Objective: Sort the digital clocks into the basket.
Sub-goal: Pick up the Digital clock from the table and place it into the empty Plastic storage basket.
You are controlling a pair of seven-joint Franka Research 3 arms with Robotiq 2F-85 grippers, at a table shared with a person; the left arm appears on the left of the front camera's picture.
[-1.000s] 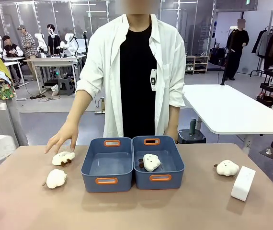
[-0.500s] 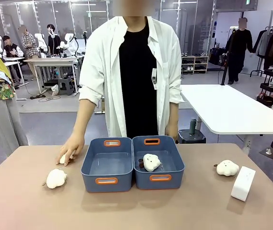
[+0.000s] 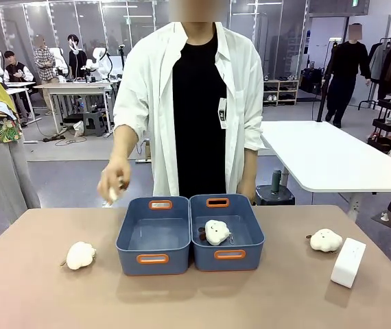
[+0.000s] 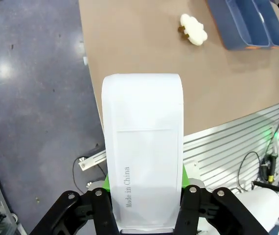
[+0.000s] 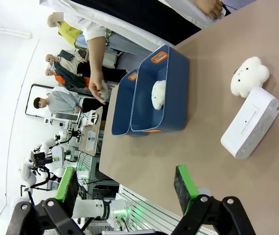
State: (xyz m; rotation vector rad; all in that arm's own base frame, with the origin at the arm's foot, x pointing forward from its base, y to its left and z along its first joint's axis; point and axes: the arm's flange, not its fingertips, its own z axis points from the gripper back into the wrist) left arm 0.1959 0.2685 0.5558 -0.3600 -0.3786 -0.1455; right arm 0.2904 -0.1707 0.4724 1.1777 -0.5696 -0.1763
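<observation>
- Front view: the person's hand [image 3: 115, 179] held a fluffy toy [image 3: 112, 195] up in the air by the left bin [image 3: 128, 240], probably to sort it away.
- A second toy [image 3: 217, 232] sat in the right bin [image 3: 257, 236]. So I think the bare left bin was the one meant for the clocks.
- The second clock [image 3: 348, 262] stood on the table [image 3: 202, 301] at the far right, just beside a third toy [image 3: 326, 240]. A fourth toy [image 3: 80, 255] lay left of the bins.
- Left wrist view: the left gripper [image 4: 144, 215] was squeezed tight on the first clock [image 4: 143, 147]. It held the clock by one end, out over the grey floor past the table edge and well apart from the bins. I think that grip left the clock sticking out, ready to be dropped in.
- Right wrist view: the right gripper [image 5: 125, 188] had its jaws wide apart and held nothing. It hung above the table and looked toward the second clock, maybe to fetch it next.
- Front view again: a second ago the held toy lay on the table beside the left bin. Now it was lifted. The other toys, the bins and the second clock had not moved.
</observation>
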